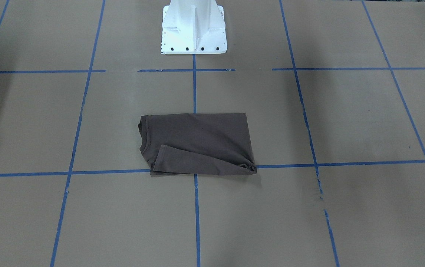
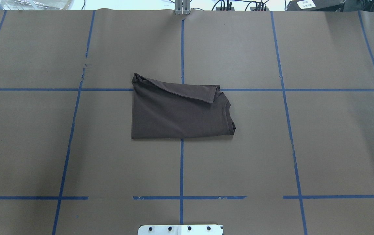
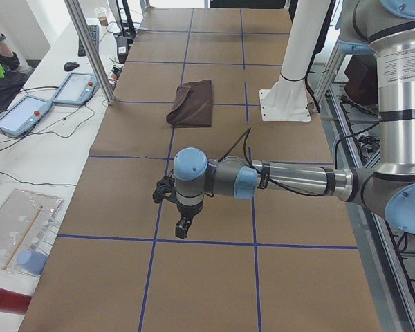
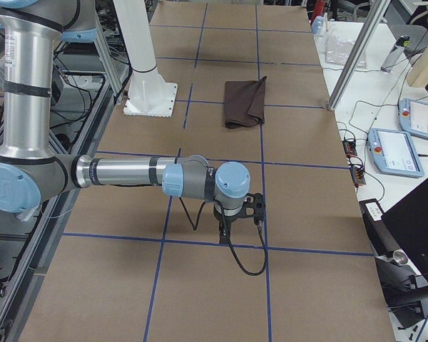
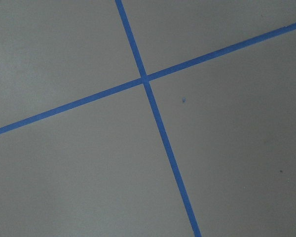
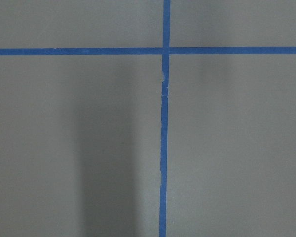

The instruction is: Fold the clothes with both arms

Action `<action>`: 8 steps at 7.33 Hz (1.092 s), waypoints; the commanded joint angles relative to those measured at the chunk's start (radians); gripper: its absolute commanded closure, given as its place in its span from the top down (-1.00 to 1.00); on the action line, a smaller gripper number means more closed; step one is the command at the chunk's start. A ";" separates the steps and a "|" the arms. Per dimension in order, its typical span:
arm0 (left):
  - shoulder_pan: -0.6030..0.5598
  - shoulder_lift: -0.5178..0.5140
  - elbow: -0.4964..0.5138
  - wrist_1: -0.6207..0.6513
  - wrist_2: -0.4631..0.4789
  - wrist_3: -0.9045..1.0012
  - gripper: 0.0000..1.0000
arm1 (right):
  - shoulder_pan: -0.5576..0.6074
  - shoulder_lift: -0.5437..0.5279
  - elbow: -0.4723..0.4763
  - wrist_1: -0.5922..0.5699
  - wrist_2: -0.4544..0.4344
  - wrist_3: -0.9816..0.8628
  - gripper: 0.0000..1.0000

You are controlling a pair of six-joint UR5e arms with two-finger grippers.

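The dark brown T-shirt (image 2: 180,114) lies folded into a rectangle at the table's middle, with the collar toward the robot's right and one sleeve folded over its far edge. It also shows in the front view (image 1: 197,142) and both side views (image 3: 191,102) (image 4: 244,102). Both arms are pulled far out to the table's ends, well away from the shirt. The left gripper (image 3: 182,227) points down over the paper and shows only in the left side view. The right gripper (image 4: 225,229) shows only in the right side view. I cannot tell whether either is open or shut. Both wrist views show only paper and tape.
Brown paper with a blue tape grid covers the table (image 2: 239,163). The white pedestal base (image 1: 194,29) stands at the robot's side. There is a small tear in the paper (image 2: 84,68). Control tablets (image 3: 21,114) (image 4: 396,149) and a metal post (image 3: 90,48) stand on the benches beyond the far edge.
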 commanded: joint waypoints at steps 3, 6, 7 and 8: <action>-0.003 0.011 0.003 0.000 -0.002 -0.117 1.00 | 0.000 0.008 0.003 0.001 0.000 0.000 1.00; -0.003 0.010 0.003 0.000 -0.002 -0.120 1.00 | 0.000 0.009 0.003 0.001 0.000 0.002 1.00; -0.003 0.010 0.003 0.000 -0.002 -0.120 1.00 | 0.000 0.011 0.003 0.001 0.000 0.000 1.00; -0.003 0.010 0.001 0.000 -0.002 -0.120 1.00 | 0.000 0.011 0.003 0.001 0.000 0.000 1.00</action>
